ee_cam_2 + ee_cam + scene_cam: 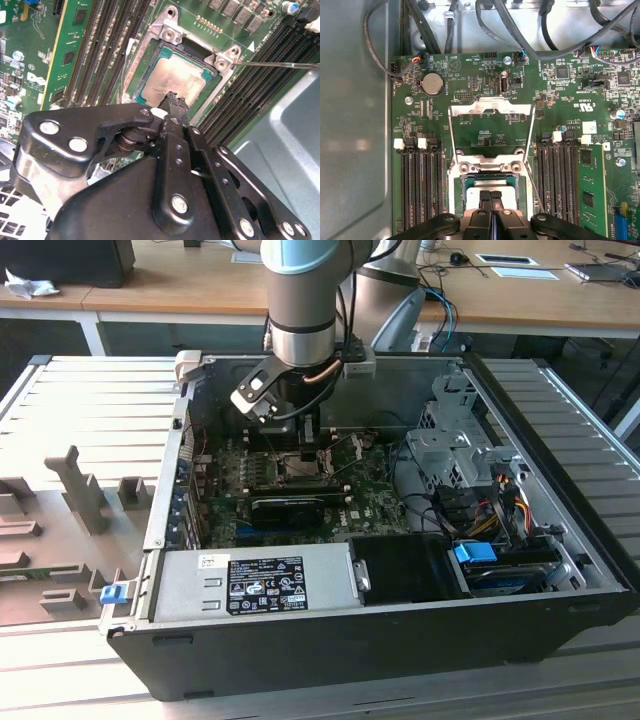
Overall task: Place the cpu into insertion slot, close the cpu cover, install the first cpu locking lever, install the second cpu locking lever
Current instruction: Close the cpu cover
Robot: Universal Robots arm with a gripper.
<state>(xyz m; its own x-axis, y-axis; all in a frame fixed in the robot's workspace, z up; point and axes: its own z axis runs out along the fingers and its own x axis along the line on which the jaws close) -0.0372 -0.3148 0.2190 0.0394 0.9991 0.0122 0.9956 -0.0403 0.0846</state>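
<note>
An open black computer case (pixel 380 650) lies on its side on a grey ribbed metal counter (pixel 90 390). A grey robot arm with a pale blue joint (pixel 300 300) reaches down from above into the case, over the green motherboard (pixel 370 505).

In both wrist views, the black metal end effector (pixel 175 100) has its two fingers pressed together with nothing between them. Its tips sit right at the face of the cpu; whether they touch it cannot be told.

The small flat square cpu with a pale silvery-tan face (pixel 177 77) lies flat inside the square insertion slot with a silvery metal rim (pixel 167 32), with a green edge showing around the chip.

In the first wrist view, the cpu cover, a thin silvery metal frame with a square window (pixel 492 106), stands tipped back and open beyond the slot. Rows of long black memory sockets (pixel 420 180) flank the slot on both sides. In the second wrist view, a thin metal lever rod (pixel 280 64) sticks out from one corner of the slot.
</note>
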